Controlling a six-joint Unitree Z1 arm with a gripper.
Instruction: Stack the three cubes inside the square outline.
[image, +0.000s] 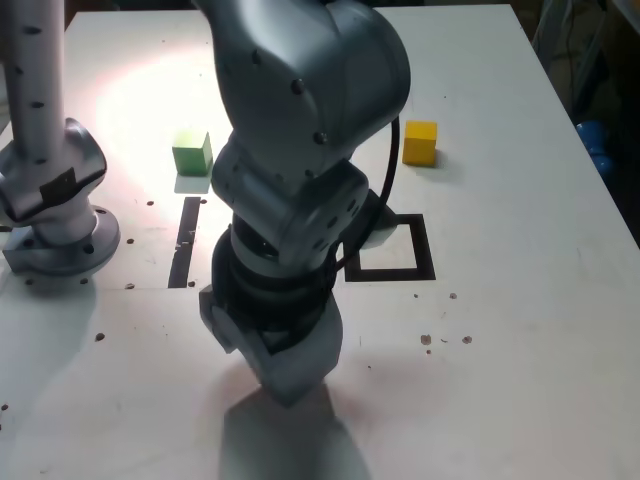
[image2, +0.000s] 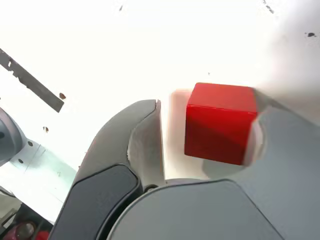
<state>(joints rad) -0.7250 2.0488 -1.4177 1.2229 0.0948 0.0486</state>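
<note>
While nothing sits in the square outline (image: 417, 270) yet, I'm taking the first cube.
My gripper (image2: 207, 135) has its jaws around the red cube (image2: 220, 129), one side still gapped; green cube (image: 191, 153) and yellow cube (image: 420, 142) wait on the far table, well apart.

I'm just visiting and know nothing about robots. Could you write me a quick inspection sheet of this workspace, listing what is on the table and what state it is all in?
Surface: white table, brightly lit, with small dark holes and specks.
Job's things: red cube sits between the pincer's jaws; green cube and yellow cube stand apart on the table; square outline is partly hidden by the arm, with no cube seen in its visible part.
Clutter: a narrow black strip lies flat below the green cube.
Grippers: pincer low over the table, one jaw against the red cube, a gap at the other.
Cables: a black cable loops beside the arm.
Surroundings: a grey post on a round base; blue object off the table.
</note>
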